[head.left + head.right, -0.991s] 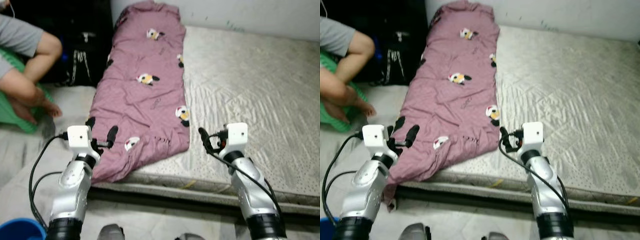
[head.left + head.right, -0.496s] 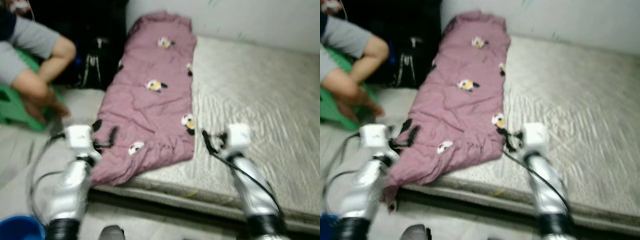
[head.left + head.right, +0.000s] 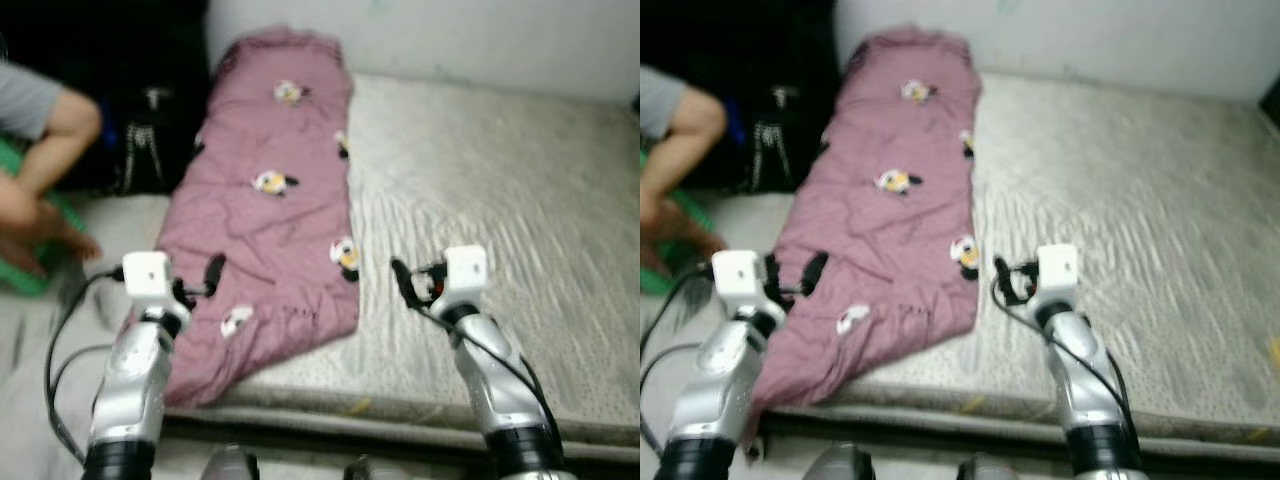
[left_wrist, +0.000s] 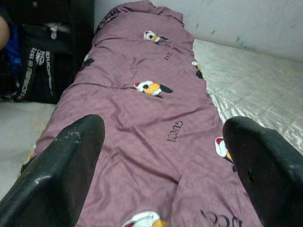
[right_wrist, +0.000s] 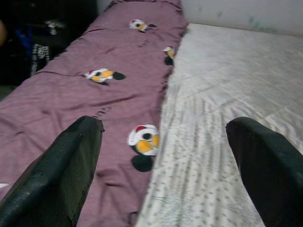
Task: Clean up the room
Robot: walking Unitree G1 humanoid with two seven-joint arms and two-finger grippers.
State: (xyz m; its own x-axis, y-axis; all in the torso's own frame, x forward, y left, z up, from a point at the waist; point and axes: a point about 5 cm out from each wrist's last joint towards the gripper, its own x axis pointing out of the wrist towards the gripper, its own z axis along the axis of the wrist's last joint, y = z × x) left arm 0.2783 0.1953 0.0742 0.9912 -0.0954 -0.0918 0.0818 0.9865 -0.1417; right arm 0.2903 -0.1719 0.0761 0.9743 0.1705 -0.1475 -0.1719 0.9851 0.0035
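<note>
A mauve blanket [image 3: 265,220] printed with small cartoon birds lies lengthwise along the left side of a grey mattress [image 3: 500,200], its near end hanging over the front edge. My left gripper [image 3: 195,280] is held open well above the blanket's near left part; the blanket [image 4: 156,109] stretches away between its fingers. My right gripper [image 3: 405,285] is open over the bare mattress, just right of the blanket's near right edge [image 5: 142,142]. Neither gripper holds anything.
A person sits at the far left, with a knee and foot [image 3: 45,200] beside a green stool. A black bag [image 3: 140,140] with white lettering stands against the blanket's left side. A white wall [image 3: 450,40] runs behind the mattress.
The camera has shifted and the picture is still blurred. Both arms stay raised in front of the mattress with fingers open; the blanket has not moved.
</note>
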